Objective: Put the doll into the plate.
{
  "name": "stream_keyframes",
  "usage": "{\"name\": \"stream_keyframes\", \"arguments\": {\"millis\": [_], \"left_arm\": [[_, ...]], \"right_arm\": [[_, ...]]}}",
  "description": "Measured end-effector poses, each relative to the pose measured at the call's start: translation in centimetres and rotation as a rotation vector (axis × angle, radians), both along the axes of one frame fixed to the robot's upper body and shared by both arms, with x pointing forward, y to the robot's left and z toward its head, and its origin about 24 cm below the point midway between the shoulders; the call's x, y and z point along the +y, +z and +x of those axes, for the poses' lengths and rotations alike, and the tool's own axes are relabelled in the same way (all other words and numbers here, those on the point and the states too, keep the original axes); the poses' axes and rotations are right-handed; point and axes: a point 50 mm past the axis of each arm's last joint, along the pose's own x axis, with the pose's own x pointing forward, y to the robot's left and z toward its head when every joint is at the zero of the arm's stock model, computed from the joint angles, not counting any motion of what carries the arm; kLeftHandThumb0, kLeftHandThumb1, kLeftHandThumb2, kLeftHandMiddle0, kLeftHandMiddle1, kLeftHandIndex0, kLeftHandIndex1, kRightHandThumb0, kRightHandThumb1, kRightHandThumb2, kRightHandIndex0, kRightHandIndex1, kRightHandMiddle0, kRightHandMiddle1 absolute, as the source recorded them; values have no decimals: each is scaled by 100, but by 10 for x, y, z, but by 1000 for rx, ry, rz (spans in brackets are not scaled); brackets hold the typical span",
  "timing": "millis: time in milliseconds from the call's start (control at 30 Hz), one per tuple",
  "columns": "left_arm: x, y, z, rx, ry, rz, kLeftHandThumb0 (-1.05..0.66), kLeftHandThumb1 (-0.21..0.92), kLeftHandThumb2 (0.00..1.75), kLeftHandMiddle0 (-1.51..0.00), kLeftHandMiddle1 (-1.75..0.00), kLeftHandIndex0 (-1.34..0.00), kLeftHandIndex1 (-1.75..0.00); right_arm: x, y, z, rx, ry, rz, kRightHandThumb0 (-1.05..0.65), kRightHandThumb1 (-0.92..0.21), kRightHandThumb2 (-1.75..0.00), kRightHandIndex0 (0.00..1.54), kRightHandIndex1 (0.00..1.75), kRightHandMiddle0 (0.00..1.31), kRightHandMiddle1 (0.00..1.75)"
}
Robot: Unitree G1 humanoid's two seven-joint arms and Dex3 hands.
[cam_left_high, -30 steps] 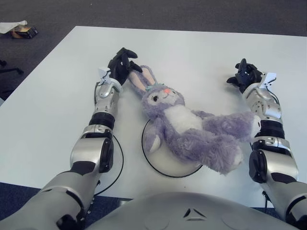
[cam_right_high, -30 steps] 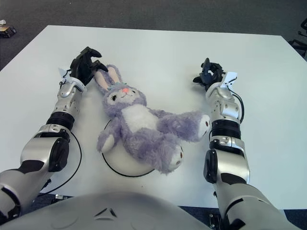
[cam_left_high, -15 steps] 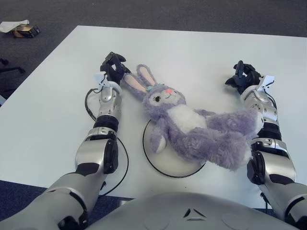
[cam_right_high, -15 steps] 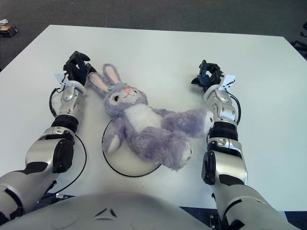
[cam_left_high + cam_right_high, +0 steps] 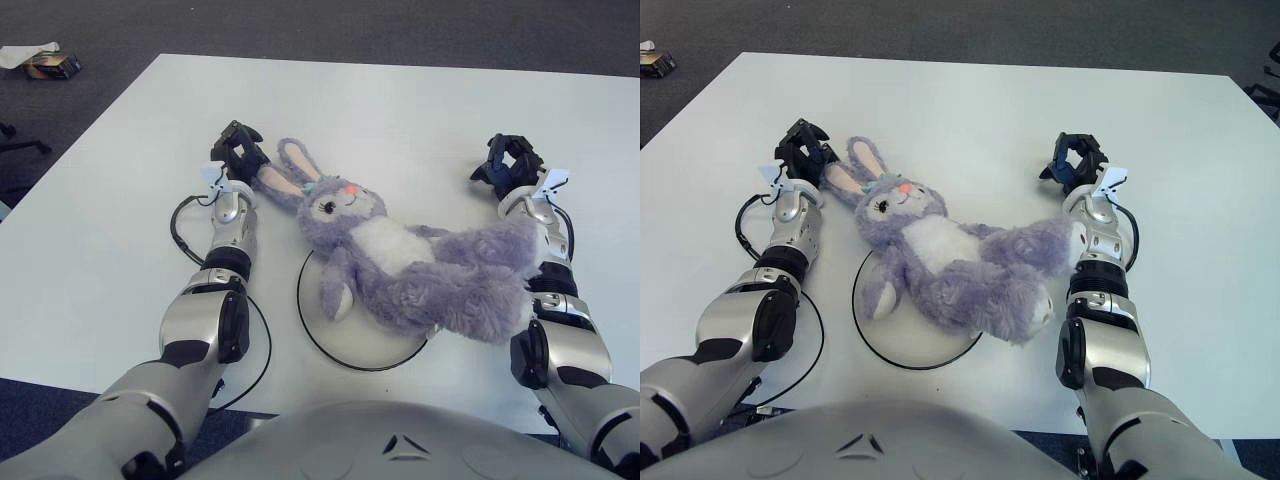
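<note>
Black fingers seemingly free of doll.

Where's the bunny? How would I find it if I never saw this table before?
Look at the middle of the big white table, between the robot's left hand and right hand. The bunny lies there on its back across a white plate with a dark rim. It is the only soft, purple, long-eared thing there.

It looks like an office or lab: a plain white table stands on grey carpet.
</note>
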Motion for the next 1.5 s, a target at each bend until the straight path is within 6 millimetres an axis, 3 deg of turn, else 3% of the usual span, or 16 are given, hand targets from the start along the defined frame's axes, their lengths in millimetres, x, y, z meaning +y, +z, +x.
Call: {"name": "stream_keyframes", "arguments": {"millis": [433, 900, 1500], "left_arm": [[8, -2, 0, 3, 66, -60, -45, 75, 93, -127, -175, -90, -175], [19, -1, 0, 3, 173, -118, -44, 79, 92, -123, -175, -86, -175], [22, 0, 16, 195, -168, 73, -47, 83, 89, -131, -175, -97, -175]], "right_arm": [[4, -4, -3, -50, -13, -111, -38, -71, -81, 84, 175, 32, 175], [10, -7, -4, -74, -38, -163, -39, -67, -87, 71, 175, 35, 175], [12, -10, -10, -150, -45, -216, -40, -59, -97, 73, 175, 40, 175]]}}
